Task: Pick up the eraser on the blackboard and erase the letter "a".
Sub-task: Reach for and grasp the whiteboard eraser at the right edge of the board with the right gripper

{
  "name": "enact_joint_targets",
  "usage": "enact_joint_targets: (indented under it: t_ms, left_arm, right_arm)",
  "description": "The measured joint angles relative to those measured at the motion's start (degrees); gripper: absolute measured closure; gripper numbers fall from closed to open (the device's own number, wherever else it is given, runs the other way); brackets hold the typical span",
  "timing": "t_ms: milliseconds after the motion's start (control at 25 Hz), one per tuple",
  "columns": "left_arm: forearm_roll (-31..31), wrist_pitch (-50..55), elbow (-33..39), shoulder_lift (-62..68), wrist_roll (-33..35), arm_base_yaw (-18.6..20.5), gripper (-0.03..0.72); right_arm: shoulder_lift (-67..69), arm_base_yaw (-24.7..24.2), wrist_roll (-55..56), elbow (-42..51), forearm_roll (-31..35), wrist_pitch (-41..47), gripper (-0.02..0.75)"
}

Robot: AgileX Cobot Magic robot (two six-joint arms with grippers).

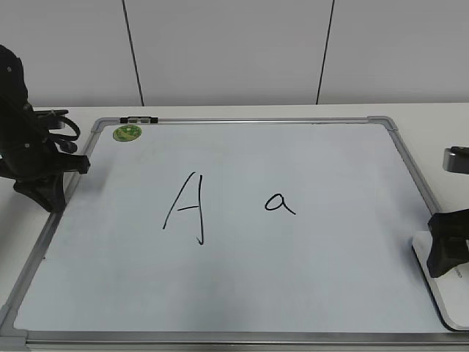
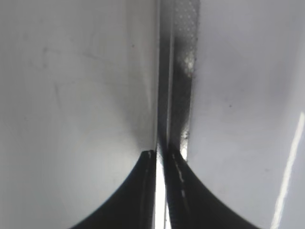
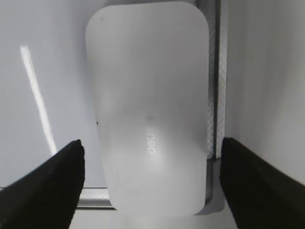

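One eraser (image 3: 150, 109); one blackboard (image 1: 399, 150); one letter "a" (image 1: 280, 202); two grippers.

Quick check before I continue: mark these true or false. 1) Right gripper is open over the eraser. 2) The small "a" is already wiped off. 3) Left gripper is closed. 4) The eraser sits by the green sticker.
1) True: the right gripper is open, fingers either side of the eraser.
2) False: the letter "a" is intact on the blackboard, right of the capital A.
3) True: the left gripper is shut.
4) False: the green sticker is top left; the eraser lies at the lower right corner.
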Motion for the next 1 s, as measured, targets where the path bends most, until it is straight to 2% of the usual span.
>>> enact_joint_targets:
  t_ms: [600, 840, 1000]
  left_arm:
    - [-0.22, 0.0, 0.0, 0.0, 0.0, 0.0, 0.647]
    - [-0.24, 0.0, 0.0, 0.0, 0.0, 0.0, 0.647]
    - [-0.34, 0.0, 0.0, 0.0, 0.0, 0.0, 0.647]
  right_arm:
    - [6.33, 0.11, 0.12, -0.17, 0.78, -4.16, 0.089]
    - [6.77, 3.84, 0.12, -0.17, -2.04, -4.92, 0.09]
    - [6.77, 4.15, 1.82, -0.26, -3.53, -5.67, 0.09]
